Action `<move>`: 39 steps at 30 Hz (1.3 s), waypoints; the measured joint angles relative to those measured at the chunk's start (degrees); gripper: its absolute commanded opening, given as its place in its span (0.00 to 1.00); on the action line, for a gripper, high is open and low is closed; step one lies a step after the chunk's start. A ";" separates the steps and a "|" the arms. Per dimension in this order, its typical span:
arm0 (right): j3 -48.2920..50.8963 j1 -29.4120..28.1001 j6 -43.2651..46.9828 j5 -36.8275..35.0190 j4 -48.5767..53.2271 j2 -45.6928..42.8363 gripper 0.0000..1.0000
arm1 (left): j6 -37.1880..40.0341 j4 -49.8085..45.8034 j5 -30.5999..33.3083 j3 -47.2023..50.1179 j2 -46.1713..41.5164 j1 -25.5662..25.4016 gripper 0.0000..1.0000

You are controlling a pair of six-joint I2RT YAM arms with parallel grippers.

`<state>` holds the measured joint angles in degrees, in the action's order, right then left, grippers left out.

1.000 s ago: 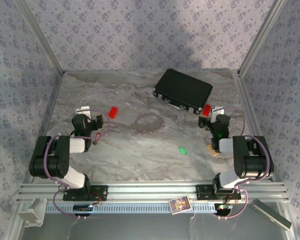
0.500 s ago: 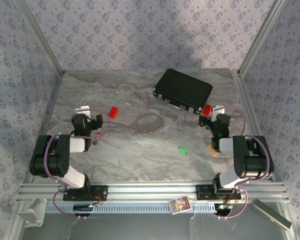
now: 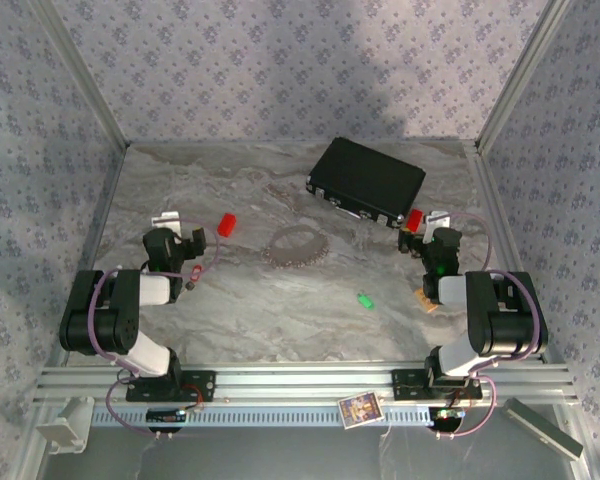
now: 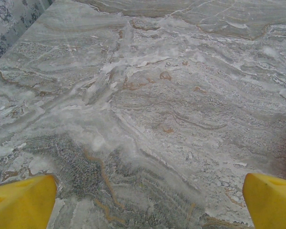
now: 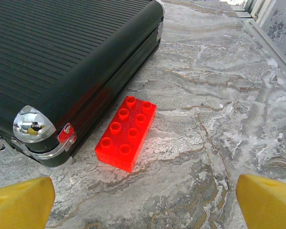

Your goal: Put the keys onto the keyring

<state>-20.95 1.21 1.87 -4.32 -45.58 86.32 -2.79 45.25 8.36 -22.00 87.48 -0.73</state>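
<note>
My right claw [image 5: 143, 202] gapes empty, facing a red brick [image 5: 127, 132] beside the black case [image 5: 62, 52]; my left claw [image 4: 147, 200] gapes empty too; the green key [image 3: 363, 299] lies behind the right claw, inward, nearer that arm; the bead-chain keyring [image 3: 294, 245] rests mid-table between both.

No change is detectable over the last second: the left end effector [image 4: 145, 202] and the right end effector [image 5: 145, 202] hold the same pose with jaws equally wide, and the green key [image 3: 363, 299] and the keyring [image 3: 295, 245] lie unmoved on the tabletop [image 3: 280, 315].
</note>
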 measured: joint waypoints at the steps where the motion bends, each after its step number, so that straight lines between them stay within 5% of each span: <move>1: 0.00 0.04 0.00 0.00 -0.04 0.00 0.99 | 0.00 0.02 0.00 0.00 0.00 0.00 1.00; 5: 0.00 0.15 0.00 -0.02 2.36 -2.10 0.99 | 0.85 -0.72 -0.74 0.00 -0.79 -0.02 1.00; 10: -3.65 0.09 -1.95 -0.44 15.96 -15.13 0.99 | 1.42 -9.31 -0.90 -0.81 -11.69 -0.85 1.00; 17: -12.41 -4.44 -19.69 -0.26 34.16 -24.17 0.90 | -7.13 -19.10 -3.72 -4.15 -24.79 -1.31 1.00; 22: -17.40 -16.52 -29.03 -0.61 46.21 -17.31 0.89 | -20.59 -26.58 -6.38 -4.66 -23.98 -4.90 1.00; 29: -29.86 -34.10 -33.05 -3.08 60.17 -2.99 0.89 | -31.45 -34.47 -7.02 -5.40 -16.37 -21.97 0.99; 35: -38.77 -38.71 -36.30 -4.09 63.54 7.30 0.82 | -36.33 -35.26 -6.21 -6.05 -14.10 -27.08 0.98; 39: -44.72 -37.92 -36.94 -4.33 65.44 14.38 0.67 | -38.21 -34.99 -6.16 -6.58 -13.07 -28.61 0.97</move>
<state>-65.67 -36.71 -35.07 -8.64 19.86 100.71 -40.99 10.26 2.20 -28.58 74.41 -29.34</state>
